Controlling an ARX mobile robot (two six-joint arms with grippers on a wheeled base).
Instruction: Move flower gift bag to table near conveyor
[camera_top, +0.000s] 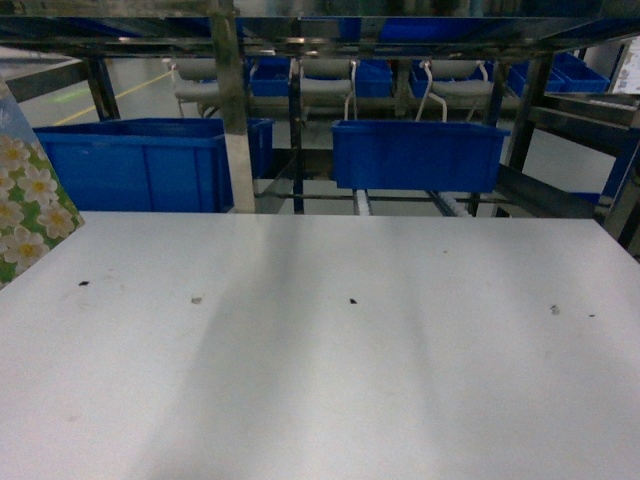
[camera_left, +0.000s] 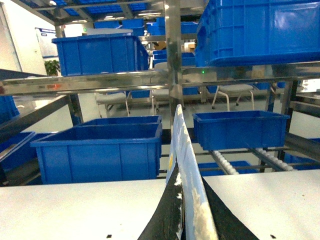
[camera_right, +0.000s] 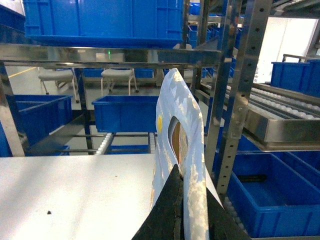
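A flower gift bag, pale blue with white daisies, pokes in at the far left of the head view, over the white table. Neither gripper shows in that view. In the left wrist view my left gripper is shut on the thin upper edge of a flower gift bag, above the table. The right wrist view has my right gripper shut on a gift bag by its cut-out handle, at the table's right edge. The steel conveyor racking stands behind the table.
Blue plastic bins sit on the racking just past the table's far edge. A steel upright and roller tracks stand close on the right of my right gripper, with a blue bin below. Small black marks dot the tabletop.
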